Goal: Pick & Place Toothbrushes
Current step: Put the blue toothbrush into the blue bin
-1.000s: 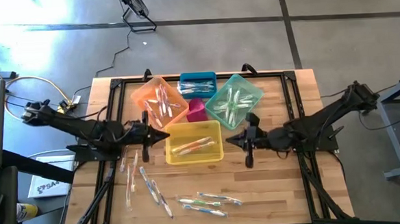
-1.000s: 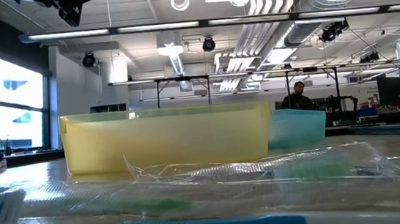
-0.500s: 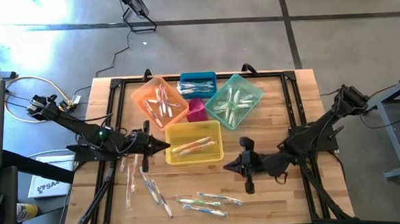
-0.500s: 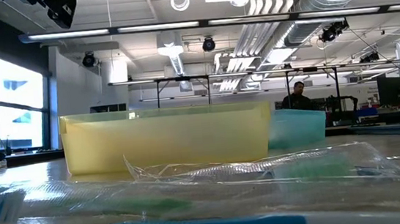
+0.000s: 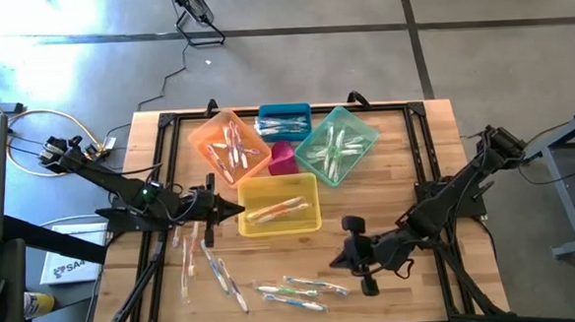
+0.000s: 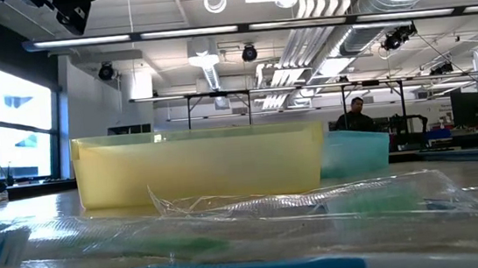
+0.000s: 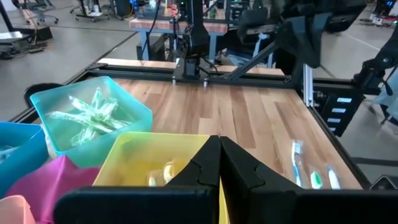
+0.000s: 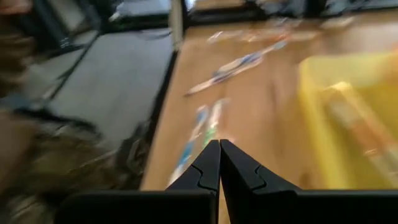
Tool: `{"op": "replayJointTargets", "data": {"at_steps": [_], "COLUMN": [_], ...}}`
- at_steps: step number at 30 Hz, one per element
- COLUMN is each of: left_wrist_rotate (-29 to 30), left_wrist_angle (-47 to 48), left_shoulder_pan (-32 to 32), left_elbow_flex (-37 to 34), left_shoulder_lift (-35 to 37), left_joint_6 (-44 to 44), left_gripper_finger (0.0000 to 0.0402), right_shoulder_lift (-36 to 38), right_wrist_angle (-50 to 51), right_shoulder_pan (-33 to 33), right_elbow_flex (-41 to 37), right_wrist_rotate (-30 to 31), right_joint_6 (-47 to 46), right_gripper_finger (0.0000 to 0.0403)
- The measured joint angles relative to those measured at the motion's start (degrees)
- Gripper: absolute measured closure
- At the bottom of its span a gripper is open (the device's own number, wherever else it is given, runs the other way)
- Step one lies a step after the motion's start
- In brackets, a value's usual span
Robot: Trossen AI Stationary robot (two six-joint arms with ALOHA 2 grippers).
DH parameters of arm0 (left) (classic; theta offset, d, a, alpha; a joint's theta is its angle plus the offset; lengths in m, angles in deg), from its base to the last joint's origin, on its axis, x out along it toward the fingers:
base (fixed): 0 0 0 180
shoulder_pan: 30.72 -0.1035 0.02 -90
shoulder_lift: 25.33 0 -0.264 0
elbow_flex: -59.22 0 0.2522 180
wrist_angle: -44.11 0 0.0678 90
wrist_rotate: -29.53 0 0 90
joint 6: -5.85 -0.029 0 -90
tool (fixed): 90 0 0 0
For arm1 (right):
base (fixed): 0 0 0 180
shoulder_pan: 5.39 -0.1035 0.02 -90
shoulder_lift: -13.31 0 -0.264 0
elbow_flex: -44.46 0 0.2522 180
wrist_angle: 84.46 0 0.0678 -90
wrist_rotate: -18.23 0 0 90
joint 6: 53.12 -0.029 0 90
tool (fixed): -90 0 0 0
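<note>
Right gripper (image 5: 338, 263), fingers closed and empty, has swung from beside the translucent yellow plastic bin (image 5: 278, 205) toward wrapped toothbrushes (image 5: 292, 293) on the wooden table (image 5: 406, 155); left gripper (image 5: 239, 211), closed, stays at the bin.

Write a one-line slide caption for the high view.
Right tool, shut, near loose toothbrushes at the table's front edge; left tool, shut, beside the yellow bin.

**Materials / finish**

Counter (image 5: 407, 174): pale wood planks, smooth satin, black metal frame. Bins, e.g. yellow bin (image 5: 279, 205): translucent glossy plastic. Toothbrushes (image 5: 292, 293): plastic in clear crinkly shiny wrap. Arms: matt black. Floor: smooth grey concrete.
</note>
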State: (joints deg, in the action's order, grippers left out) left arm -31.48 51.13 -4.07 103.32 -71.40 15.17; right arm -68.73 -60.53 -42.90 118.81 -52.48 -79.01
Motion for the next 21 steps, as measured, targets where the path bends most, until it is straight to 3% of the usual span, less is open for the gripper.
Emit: {"op": "replayJointTargets", "data": {"at_steps": [3,11,21], "left_wrist_rotate": [0.0,0.0,0.0], "left_wrist_angle": [1.1,2.4,2.5], "left_shoulder_pan": [0.0,0.0,0.0], "left_elbow_flex": [0.0,0.0,0.0], "left_shoulder_lift": [0.0,0.0,0.0], "left_joint_6": [0.0,0.0,0.0], "left_gripper_finger": [0.0401,0.0401,0.0401], "right_shoulder_lift": [0.0,-0.5,-9.3], "right_wrist_angle": [0.4,4.7,4.8], "right_shoulder_pan": [0.3,0.4,0.4], "right_elbow_flex": [-0.6,-0.6,-0.7], "right_wrist_rotate": [-2.8,-1.4,-2.4], "right_joint_6": [-2.6,-8.1,-9.0], "right_gripper_finger": [0.0401,0.0386,0.0247]}}
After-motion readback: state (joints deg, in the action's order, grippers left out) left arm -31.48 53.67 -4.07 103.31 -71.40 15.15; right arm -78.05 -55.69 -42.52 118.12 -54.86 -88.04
